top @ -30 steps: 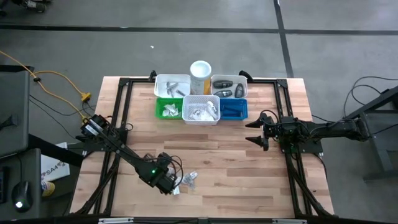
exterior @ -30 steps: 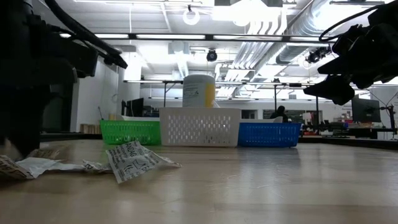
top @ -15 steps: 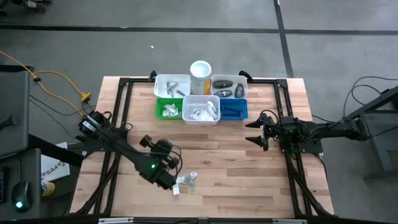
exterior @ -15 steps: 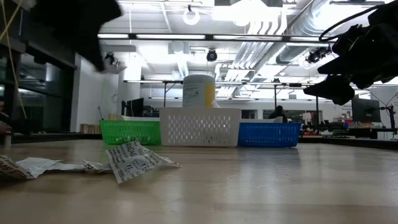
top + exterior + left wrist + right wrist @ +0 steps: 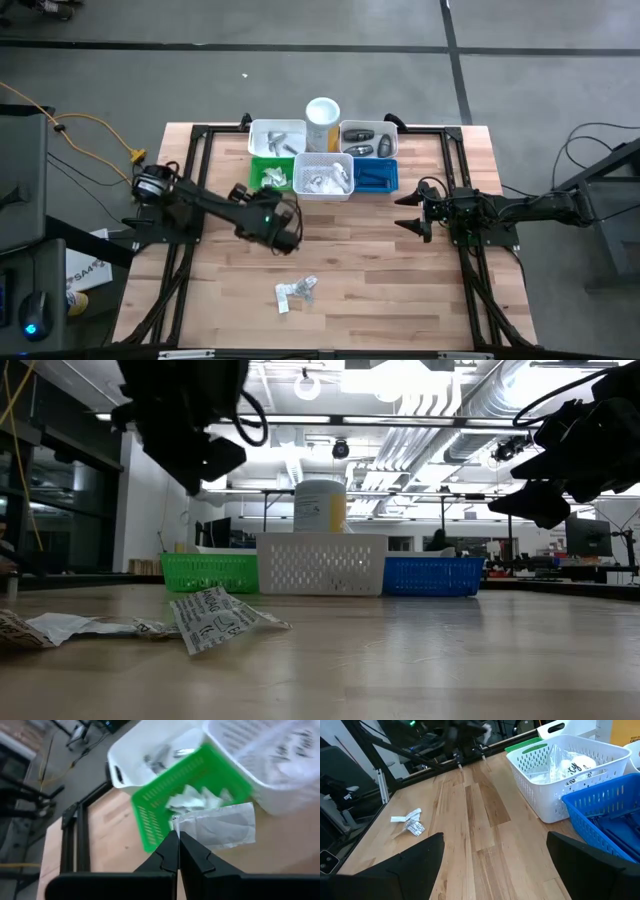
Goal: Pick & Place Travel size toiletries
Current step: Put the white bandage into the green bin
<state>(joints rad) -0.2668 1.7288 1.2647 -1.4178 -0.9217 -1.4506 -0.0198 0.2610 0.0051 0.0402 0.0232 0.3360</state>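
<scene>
My left gripper [image 5: 289, 237] hovers above the table just near of the green bin [image 5: 271, 174], shut on a white, crinkly packet [image 5: 215, 825]. In the low view it is a dark shape [image 5: 195, 455] high over the wood. A few more white packets with print [image 5: 297, 292] lie flat on the table toward the near edge, also seen as packets [image 5: 215, 620] in the low view and packets [image 5: 410, 822] in the right wrist view. My right gripper [image 5: 408, 211] waits open on the table's right side, raised off the wood [image 5: 540, 490]. My left gripper pinches the white packet by one edge [image 5: 176, 823] between its two shut fingertips. The packet is lifted clear of the table and reaches forward from the fingertips toward the green bin [image 5: 190, 800]. One layer or several, I cannot tell.
At the far edge stand two white bins [image 5: 277, 137] [image 5: 369, 137] with a tall white cylinder [image 5: 323, 118] between them. In front of them sit the green bin, a white basket [image 5: 323, 176] with packets and a blue bin [image 5: 375, 175]. Bare wood lies in the middle.
My left gripper has risen from the packets near the table's near edge and moved toward the far edge, up to the green bin. The other packets have stayed where they lay.
</scene>
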